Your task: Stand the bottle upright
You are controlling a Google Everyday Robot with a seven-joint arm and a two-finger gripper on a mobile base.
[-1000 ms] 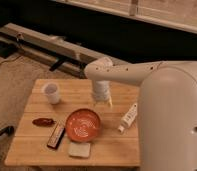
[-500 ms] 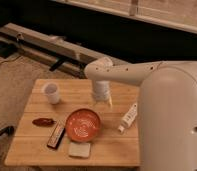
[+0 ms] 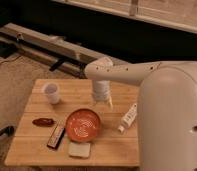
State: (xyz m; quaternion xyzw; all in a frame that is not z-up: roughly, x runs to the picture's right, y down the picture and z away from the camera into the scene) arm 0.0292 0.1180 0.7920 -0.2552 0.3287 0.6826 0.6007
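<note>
Your robot's bulky white body (image 3: 172, 120) fills the right side of the camera view. Its white arm (image 3: 124, 72) reaches left over a low table of pale wooden boards (image 3: 112, 147).

At the middle of the table sits a round orange bowl with a pale swirl inside (image 3: 83, 125).

The slim whitish plastic bottle with a small white cap (image 3: 128, 117) lies on its side near the table's right edge, just beside the robot's body. Its cap end points toward the front of the table and its base toward the back.

The gripper (image 3: 104, 103) hangs downward from the end of the arm over the back middle of the table. It is behind the bowl and between the bottle and a short white cup (image 3: 51, 92) that stands upright at the back left. You see its two fingers spread apart with nothing between them, and they are clear of the bottle.

In front of the bowl rests a pale, flat square pad (image 3: 79, 149). To the bowl's left lies a dark rectangular bar (image 3: 56, 136), and beyond that a small reddish-brown oval object (image 3: 43, 121).
</note>
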